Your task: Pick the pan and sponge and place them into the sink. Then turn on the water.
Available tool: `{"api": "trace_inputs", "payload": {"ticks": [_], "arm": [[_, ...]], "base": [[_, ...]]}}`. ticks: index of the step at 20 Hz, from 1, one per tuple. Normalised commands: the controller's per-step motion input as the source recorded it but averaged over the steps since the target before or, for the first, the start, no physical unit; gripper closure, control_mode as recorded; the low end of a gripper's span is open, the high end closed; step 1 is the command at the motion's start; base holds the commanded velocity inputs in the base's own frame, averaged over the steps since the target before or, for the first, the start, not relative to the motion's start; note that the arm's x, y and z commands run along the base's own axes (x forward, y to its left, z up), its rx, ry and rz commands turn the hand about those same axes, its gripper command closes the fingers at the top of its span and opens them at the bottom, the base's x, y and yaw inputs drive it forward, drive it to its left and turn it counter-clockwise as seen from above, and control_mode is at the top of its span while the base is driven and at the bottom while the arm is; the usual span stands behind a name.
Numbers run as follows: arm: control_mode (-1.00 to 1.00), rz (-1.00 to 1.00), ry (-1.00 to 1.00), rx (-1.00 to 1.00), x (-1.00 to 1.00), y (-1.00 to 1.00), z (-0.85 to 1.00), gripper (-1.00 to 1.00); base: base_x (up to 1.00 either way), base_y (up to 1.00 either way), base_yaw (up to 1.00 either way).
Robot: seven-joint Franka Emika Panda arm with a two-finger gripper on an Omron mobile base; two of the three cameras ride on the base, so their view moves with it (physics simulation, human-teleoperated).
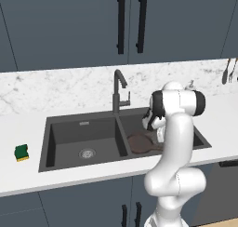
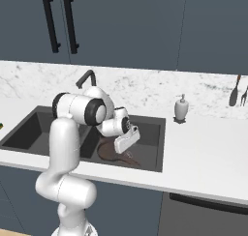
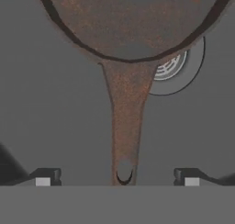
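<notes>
- Reddish-brown pan [image 1: 141, 143] lies flat on the floor of the right basin of the sink [image 1: 83, 124], its bowl partly over the steel drain [image 3: 176, 67] in the hand view; this part of the task looks done.
- Its handle [image 3: 125, 122] runs straight back toward the pincer [image 3: 117, 177], passing between the two fingertips [image 3: 43, 178] without touching either.
- That pincer stands wide open, gripping nothing, low over the right basin, just above the handle's end.
- Green-and-yellow sponge [image 1: 21, 152] sits on the white bench [image 1: 18, 128] to the left of the sink, well apart from the arm; it is not yet in a basin.
- No stream shows at the faucet [image 1: 119, 92], so the water seems to be off.
- Left to do, by my reading: fetch the sponge, drop it into the sink, then turn on the faucet. Roughly a third of the job appears finished.
</notes>
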Motion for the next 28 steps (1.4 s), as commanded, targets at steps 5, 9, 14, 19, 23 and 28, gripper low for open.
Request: {"api": "trace_inputs", "payload": {"ticks": [5, 9, 14, 19, 23, 28], "arm": [[-1.00, 0.00, -0.08, 0.06, -0.17, 0.08, 0.50, -1.00], [-1.00, 0.00, -0.12, 0.09, -0.21, 0.07, 0.46, -1.00], [-1.00, 0.00, -0.09, 0.11, -0.20, 0.01, 0.55, -1.00], [-1.00, 0.00, -0.06, 0.14, -0.16, 0.00, 0.60, -1.00], [-1.00, -0.05, -0.09, 0.13, -0.28, 0.00, 0.60, -1.00], [-1.00, -0.10, -0.15, 0.14, -0.58, -0.04, 0.65, -1.00]], "base": [[0.00, 0.00, 0.00], [0.00, 0.00, 0.00], [0.00, 0.00, 0.00], [0.00, 0.00, 0.00], [0.00, 0.00, 0.00], [0.00, 0.00, 0.00]]}}
